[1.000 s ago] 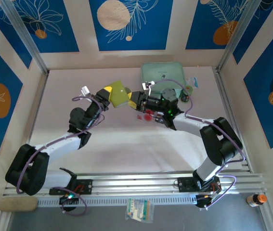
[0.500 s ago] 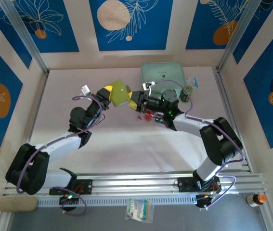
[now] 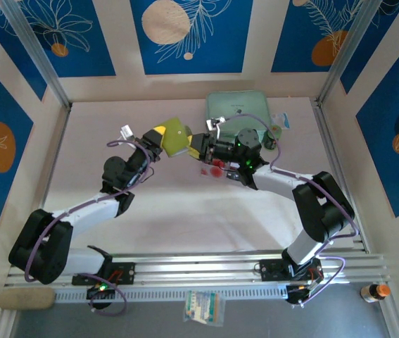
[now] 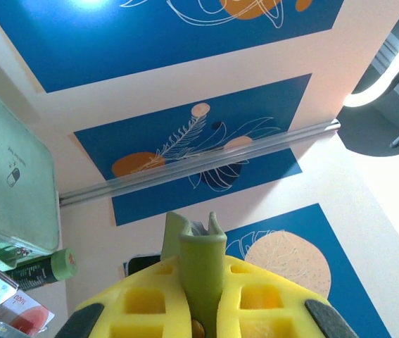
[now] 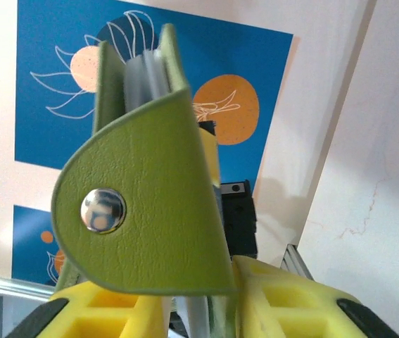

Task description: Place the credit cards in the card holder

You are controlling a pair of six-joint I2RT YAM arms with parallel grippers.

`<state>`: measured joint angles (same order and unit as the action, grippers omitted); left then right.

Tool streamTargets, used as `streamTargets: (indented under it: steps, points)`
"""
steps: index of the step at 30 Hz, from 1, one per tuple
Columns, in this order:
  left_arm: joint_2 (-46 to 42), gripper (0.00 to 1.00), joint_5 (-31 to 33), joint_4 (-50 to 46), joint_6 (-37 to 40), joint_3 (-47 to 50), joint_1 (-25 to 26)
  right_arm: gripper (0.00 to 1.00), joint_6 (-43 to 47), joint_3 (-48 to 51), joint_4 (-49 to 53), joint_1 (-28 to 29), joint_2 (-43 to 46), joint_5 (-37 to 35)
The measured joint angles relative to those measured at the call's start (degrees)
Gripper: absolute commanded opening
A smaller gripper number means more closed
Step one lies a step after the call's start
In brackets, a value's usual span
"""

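Olive card holder (image 3: 174,136), clamped in left jaws, barely shifted; right jaws at its 4 o'clock, width unclear; loose credit cards (image 3: 212,167) still wait.

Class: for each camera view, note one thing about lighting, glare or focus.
Top view: even light, faint shadows on the table, the cards look blurry. Left wrist view: a bright strip at upper right is washed out; the wallet edge is sharp. Right wrist view: the wallet's metal snap glints.
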<state>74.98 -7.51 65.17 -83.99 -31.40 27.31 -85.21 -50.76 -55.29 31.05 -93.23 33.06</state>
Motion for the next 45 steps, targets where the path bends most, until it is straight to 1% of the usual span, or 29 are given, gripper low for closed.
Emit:
streamTargets:
  steps: [1,4,5,8,10,12,13,14,15,17,18,22,26,30,33,38,41,45]
  points:
    - [0.1,0.0,-0.2,0.0,-0.1,0.3,0.0,0.17,0.1,0.0,0.0,0.0,0.0,0.3]
    - [0.6,0.0,-0.8,-0.2,-0.2,1.6,-0.1,0.03,0.9,0.0,0.8,-0.1,0.0,1.0]
    - [0.9,0.0,-0.9,-0.3,-0.2,2.1,-0.2,0.0,1.2,0.0,1.2,-0.1,-0.1,1.3]
    - [1.3,0.01,-1.8,-0.7,0.1,3.3,-0.6,0.0,2.8,1.2,1.9,-0.2,-0.7,1.5]
    - [1.4,0.23,-3.0,-1.8,0.9,4.3,-1.2,0.0,3.7,2.8,2.3,-0.2,-0.9,1.0]
    - [1.4,0.5,-4.8,-3.9,2.4,5.2,-1.9,0.0,5.0,5.0,2.5,-0.1,-1.1,0.3]
    - [1.4,0.6,-5.6,-5.3,3.4,5.3,-2.3,0.0,5.6,5.9,2.7,-0.1,-1.2,-0.1]
    - [1.4,0.7,-6.2,-7.0,4.5,5.3,-2.9,0.0,6.3,6.9,3.0,-0.1,-1.4,-0.4]
    - [1.2,0.77,-6.8,-8.6,5.7,5.3,-3.5,0.0,7.1,8.0,3.4,-0.1,-1.6,-1.1]
    - [0.3,0.97,-7.8,-12.9,8.6,5.3,-4.8,0.0,8.4,9.7,4.1,-0.1,-1.9,-2.1]
    - [-0.3,1.0,-8.2,-15.5,10.3,5.2,-5.4,0.0,9.0,10.5,4.3,-0.1,-2.3,-2.8]
    - [-3.0,1.0,-9.2,-28.9,18.1,1.9,-7.0,0.0,11.1,12.6,4.9,0.2,-3.4,-5.1]
    - [-3.6,1.0,-9.2,-44.8,27.3,-6.5,-7.1,0.0,13.1,15.0,4.9,1.4,-3.8,-8.3]
    - [-2.1,1.0,-8.3,-59.2,35.5,-16.1,-6.0,0.0,15.0,16.3,5.1,3.5,-3.8,-11.6]
    - [1.4,1.0,-6.1,-69.0,41.3,-23.3,-3.4,0.0,16.5,16.8,5.3,5.1,-3.8,-14.3]
    - [6.7,1.0,-0.8,-80.8,48.4,-29.8,2.3,0.0,18.7,16.9,5.7,7.1,-3.8,-18.4]
    - [8.3,1.0,2.6,-85.8,51.1,-31.1,4.7,0.0,19.8,16.9,6.6,7.9,-3.7,-20.5]
    - [9.5,1.0,6.4,-89.5,53.2,-32.3,6.7,0.0,21.0,17.1,8.3,8.7,-3.1,-22.8]
